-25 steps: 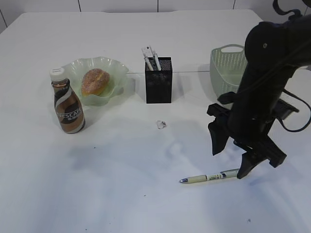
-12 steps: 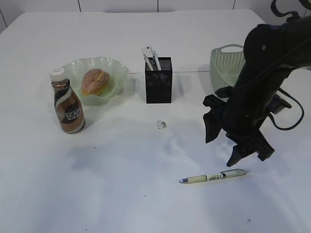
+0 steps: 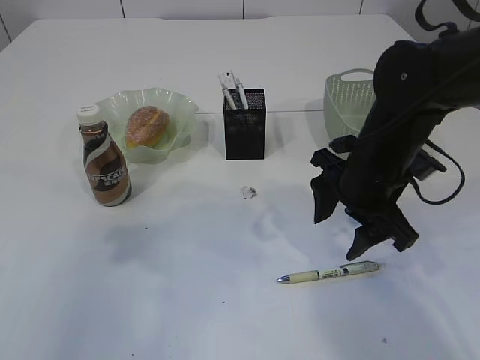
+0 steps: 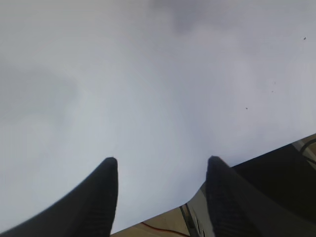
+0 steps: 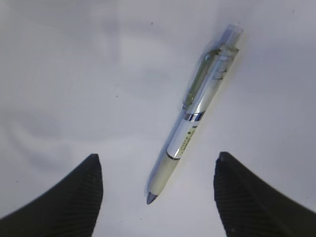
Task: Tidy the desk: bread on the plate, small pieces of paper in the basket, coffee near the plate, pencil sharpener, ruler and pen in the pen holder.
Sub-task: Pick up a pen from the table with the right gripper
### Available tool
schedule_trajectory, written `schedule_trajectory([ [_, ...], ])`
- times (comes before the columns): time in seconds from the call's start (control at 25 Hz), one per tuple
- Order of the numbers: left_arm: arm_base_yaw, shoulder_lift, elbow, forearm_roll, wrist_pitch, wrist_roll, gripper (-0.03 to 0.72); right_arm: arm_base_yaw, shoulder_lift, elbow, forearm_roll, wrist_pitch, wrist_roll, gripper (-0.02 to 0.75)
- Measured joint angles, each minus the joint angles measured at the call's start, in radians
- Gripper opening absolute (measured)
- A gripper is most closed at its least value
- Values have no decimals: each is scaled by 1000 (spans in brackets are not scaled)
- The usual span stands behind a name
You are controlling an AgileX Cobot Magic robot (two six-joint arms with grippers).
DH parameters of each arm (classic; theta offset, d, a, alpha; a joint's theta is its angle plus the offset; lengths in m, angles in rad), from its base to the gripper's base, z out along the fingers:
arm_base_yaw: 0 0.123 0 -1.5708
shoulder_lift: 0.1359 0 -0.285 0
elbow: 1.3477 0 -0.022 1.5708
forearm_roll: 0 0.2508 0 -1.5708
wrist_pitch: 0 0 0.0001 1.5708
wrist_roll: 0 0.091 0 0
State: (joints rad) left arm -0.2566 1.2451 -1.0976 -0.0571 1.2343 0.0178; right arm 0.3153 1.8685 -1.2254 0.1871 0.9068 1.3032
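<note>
One pen (image 3: 328, 273) lies flat on the table (image 3: 187, 300) nearest the camera. Right gripper (image 3: 341, 225) hangs just above it, fingers (image 5: 69, 197) wide apart, empty. Left gripper (image 4: 160, 197) is also spread over bare table. Farther back: paper scrap (image 3: 249, 193), coffee (image 3: 105, 161), bread (image 3: 146, 125) on plate (image 3: 180, 105), pen holder (image 3: 244, 127), basket (image 3: 346, 101).

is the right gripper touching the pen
Apart. In the right wrist view the pen lies on the desk between the open fingertips of the right gripper, bare tabletop showing on both sides of it.
</note>
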Motion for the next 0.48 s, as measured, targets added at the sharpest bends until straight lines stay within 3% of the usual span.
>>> schedule_trajectory([
  [0.48,0,0,0,0,0,0,401,0,90,0,23,38,0,545],
])
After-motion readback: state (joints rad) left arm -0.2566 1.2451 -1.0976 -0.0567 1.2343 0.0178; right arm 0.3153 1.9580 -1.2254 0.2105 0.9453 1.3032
